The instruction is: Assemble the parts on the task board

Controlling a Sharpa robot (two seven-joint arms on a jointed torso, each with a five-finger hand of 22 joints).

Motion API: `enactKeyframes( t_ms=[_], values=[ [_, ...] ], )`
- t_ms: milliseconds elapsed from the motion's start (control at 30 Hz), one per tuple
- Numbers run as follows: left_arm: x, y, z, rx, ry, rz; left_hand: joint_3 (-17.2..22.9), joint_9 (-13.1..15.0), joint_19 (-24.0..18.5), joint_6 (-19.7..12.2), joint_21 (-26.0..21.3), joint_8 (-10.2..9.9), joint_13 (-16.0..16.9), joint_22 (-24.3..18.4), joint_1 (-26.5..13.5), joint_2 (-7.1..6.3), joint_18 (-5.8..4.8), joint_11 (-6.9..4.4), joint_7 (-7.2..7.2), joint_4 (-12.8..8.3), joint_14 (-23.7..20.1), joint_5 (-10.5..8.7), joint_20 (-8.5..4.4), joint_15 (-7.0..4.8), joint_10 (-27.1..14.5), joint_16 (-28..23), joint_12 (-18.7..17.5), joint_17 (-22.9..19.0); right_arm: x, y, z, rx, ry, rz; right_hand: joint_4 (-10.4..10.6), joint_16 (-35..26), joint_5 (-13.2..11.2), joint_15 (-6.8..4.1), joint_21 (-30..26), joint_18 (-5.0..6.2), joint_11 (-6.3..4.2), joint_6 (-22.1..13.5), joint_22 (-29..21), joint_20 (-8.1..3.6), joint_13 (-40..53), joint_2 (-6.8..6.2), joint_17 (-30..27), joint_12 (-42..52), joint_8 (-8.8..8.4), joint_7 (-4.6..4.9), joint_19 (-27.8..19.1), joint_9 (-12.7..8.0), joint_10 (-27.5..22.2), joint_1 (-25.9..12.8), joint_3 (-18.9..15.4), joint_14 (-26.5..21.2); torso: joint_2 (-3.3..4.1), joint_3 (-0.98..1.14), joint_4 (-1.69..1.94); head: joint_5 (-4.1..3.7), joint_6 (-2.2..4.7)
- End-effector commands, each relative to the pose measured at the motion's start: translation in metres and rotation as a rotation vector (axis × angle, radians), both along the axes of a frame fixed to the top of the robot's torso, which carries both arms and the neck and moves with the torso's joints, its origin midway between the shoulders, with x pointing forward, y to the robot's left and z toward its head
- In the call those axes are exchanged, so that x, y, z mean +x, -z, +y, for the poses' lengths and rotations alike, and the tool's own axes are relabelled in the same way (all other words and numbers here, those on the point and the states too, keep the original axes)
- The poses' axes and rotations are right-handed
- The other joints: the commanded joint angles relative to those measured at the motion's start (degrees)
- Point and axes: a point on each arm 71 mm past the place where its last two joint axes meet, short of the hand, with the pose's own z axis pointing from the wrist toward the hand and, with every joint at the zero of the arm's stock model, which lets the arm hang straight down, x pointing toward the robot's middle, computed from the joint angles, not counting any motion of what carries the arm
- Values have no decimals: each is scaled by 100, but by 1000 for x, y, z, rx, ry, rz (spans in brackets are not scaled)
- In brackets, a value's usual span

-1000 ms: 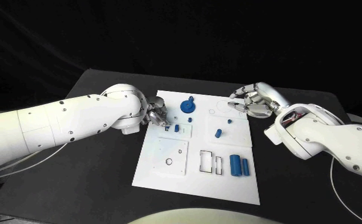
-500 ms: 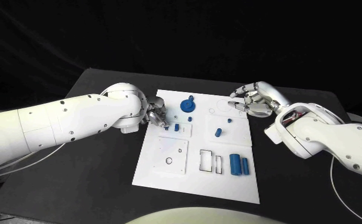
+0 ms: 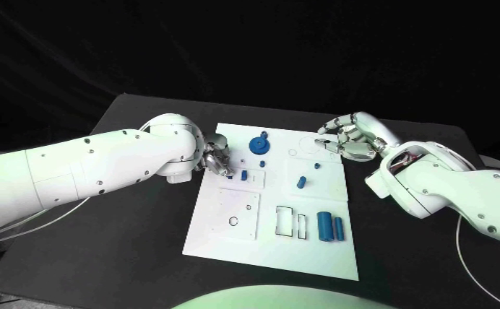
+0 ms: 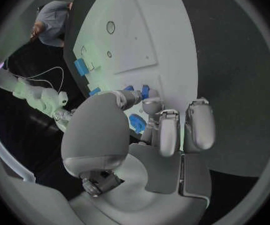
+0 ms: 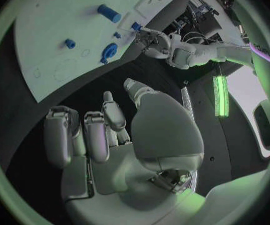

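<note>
Task board [image 3: 273, 240] white, flat — small blue parts [image 3: 330, 227] scattered on it.

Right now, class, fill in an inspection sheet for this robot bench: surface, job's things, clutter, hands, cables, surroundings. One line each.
Surface: black table, with the white board in its middle.
Job's things: blue parts on the board: a round part at the far end, a small peg mid-board, a cylinder with a second piece beside it near the right edge, a small part by the left hand.
Clutter: nothing seen.
Hands: left hand at the board's far left edge, fingertips by the small part; whether it holds anything cannot be told. Right hand over the far right corner, fingers curled, holding nothing.
Cables: white cables beside both arms.
Surroundings: dark backdrop.
</note>
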Motion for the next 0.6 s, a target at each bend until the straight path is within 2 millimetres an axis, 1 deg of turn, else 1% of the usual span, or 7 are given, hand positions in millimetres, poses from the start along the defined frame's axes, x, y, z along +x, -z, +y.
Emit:
enactKeyframes(
  t_ms=[33, 300, 467, 600],
  values=[
    [-1, 3, -2, 18, 16, 17, 736, 534, 43, 141, 25, 40, -5, 7, 22, 46, -53, -5, -137, -704, 506, 13, 10, -44, 24, 36, 29, 1197, -1, 0, 1, -8, -13, -1, 16, -20, 28, -11, -36, 80, -21, -32, 882, -4, -5, 14, 547, -33, 30, 9, 20, 5, -37, -35, 0, 372, 3, -1, -5, -7, -5],
    [-2, 4, -3, 8, 10, 33, 752, 538, 43, 149, 25, 54, 0, 7, 10, 52, -53, -9, -142, -710, 507, 18, 6, -48, 31, 37, 33, 1198, -1, 0, 1, -8, -13, -1, 16, -20, 28, -11, -36, 80, -21, -32, 882, -4, -5, 14, 547, -33, 30, 9, 20, 5, -37, -35, 0, 372, 1, 4, -3, -15, -11],
    [-2, 5, -3, -11, 0, 60, 783, 546, 52, 156, 32, 80, -3, 21, -11, 46, -55, -19, -152, -741, 507, 43, -1, -56, 37, 36, 32, 1197, -1, 0, 1, -9, -12, -1, 16, -20, 28, -11, -36, 80, -21, -32, 882, -4, -5, 14, 547, -33, 30, 9, 20, 5, -37, -35, 0, 372, 0, -1, -1, -18, -13],
    [-3, 6, -3, -14, 0, 70, 800, 551, 54, 164, 34, 97, 1, 25, -34, 38, -56, -23, -157, -756, 507, 57, -6, -60, 44, 37, 34, 1199, -1, 0, 1, -8, -12, -1, 16, -20, 28, -11, -36, 80, -21, -32, 882, -4, -5, 14, 547, -33, 30, 9, 20, 5, -37, -35, 0, 372, 0, 0, -3, -21, -14]
  ],
)
